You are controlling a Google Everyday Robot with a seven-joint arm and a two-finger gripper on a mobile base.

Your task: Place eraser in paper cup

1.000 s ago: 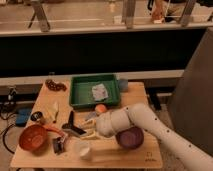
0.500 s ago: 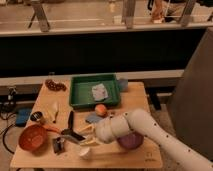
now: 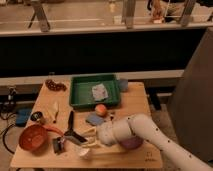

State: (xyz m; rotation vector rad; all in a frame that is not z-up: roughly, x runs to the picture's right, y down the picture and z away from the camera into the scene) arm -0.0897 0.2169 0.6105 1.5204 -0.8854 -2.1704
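Note:
The paper cup, small and white, stands near the table's front edge, right of the orange bowl. My gripper hangs well above the cup's rim, at the end of the white arm that reaches in from the lower right. I cannot make out the eraser; it may be hidden in the gripper. A small dark block lies left of the cup, beside the orange bowl.
A green tray holding a grey cloth sits at the back. An orange fruit, a blue-grey pad, a black tool and a purple bowl under my arm surround the cup.
My gripper has barely moved, staying above the paper cup. The objects on the table have not moved.

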